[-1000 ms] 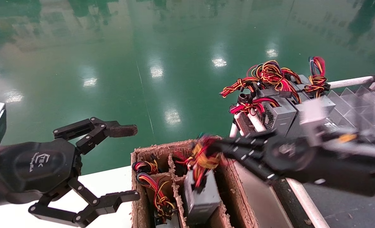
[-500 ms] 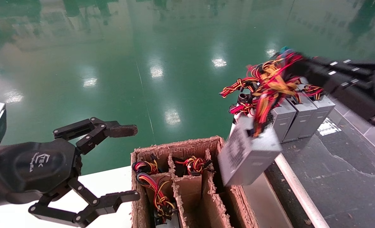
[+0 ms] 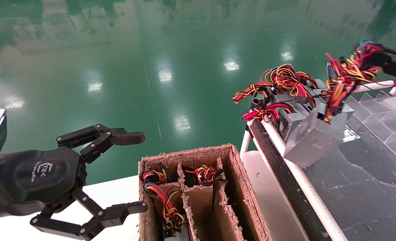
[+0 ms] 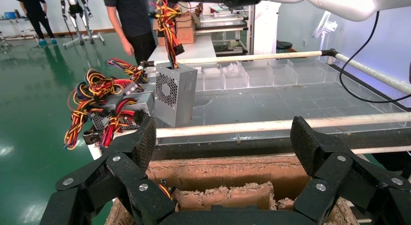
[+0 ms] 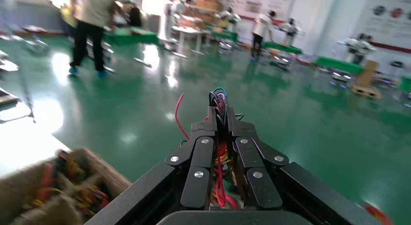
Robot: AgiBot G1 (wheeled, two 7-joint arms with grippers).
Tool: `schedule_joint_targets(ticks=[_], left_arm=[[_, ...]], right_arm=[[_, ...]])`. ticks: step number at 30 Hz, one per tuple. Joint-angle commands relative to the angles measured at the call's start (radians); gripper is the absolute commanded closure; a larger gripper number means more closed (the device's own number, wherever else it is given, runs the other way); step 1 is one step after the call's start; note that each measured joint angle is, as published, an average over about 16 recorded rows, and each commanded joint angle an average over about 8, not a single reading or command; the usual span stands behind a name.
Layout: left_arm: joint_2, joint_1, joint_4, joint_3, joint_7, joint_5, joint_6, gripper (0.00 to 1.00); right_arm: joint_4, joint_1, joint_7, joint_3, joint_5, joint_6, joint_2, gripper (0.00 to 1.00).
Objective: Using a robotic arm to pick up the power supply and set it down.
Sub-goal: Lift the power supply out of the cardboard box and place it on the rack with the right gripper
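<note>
1. The left gripper (image 3: 131, 172) hangs spread wide and empty, just beside the cardboard box (image 3: 238, 174).
2. The right gripper (image 5: 220, 119) pinches the wire bundle (image 3: 346, 75); the head view cuts off its arm.
3. Below it dangles the power supply (image 3: 313, 139), tilted, seemingly clear of the black belt (image 3: 362, 180), its wired end uppermost.

Head looks down; both wrists look forward, sharing the cardboard box (image 3: 198, 194).

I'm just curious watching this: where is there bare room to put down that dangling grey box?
The dark belt right of the white rail lies bare. Behind it, parked power supplies crowd the end. The right hand holds the power supply by its wires.
</note>
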Motion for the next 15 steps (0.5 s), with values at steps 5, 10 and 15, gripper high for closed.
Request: schedule_joint_targets(ticks=[5,10,15], left_arm=[[0.0,0.0,0.0,0.0,0.0,0.0,0.0,0.0],[0.0,0.0,0.0,0.0,0.0,0.0,0.0,0.0],[0.0,0.0,0.0,0.0,0.0,0.0,0.0,0.0]], right_arm=[[-0.095,0.045,-0.057,-0.022,-0.062,0.01,0.006,1.0],[-0.166,0.082,-0.089,-0.048,-0.107,0.008,-0.017,1.0],[-0.226,0.117,-0.111,-0.074,-0.145,-0.003,-0.047,1.0]])
